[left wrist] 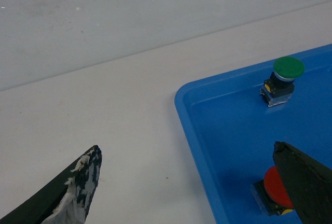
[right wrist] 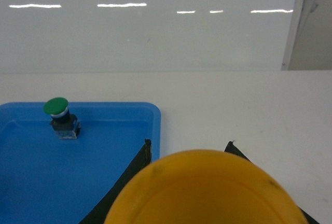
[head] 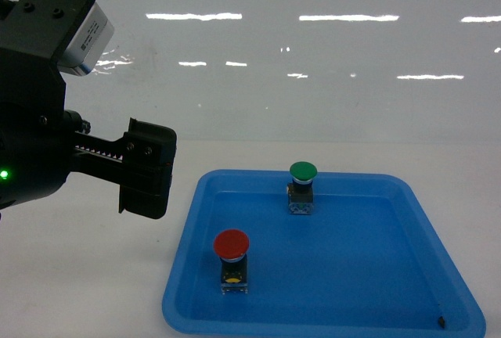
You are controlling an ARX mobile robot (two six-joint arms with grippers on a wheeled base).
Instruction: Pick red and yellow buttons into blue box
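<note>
My right gripper is clenched around the yellow button; its smooth domed cap fills the bottom of the right wrist view, with a dark finger showing on each side. My left gripper is spread wide, empty, hanging over the left rim of the shallow blue tray. The red button stands upright near the tray's front-left corner, just under my left gripper's right finger. The blue box is not in any view, so I cannot tell where I must carry things.

The risks, as I judge them: the yellow cap is glossy and rounded, so it could slip in my hold if I swing fast. The red button is top-heavy, a broad mushroom cap on a narrow black-and-clear block, so a skewed descent could tip it over on the slick tray floor. The green button, near the tray's back edge, has the same shape and must stay put. My left finger's padding looks worn and flaky, which may weaken its hold.
</note>
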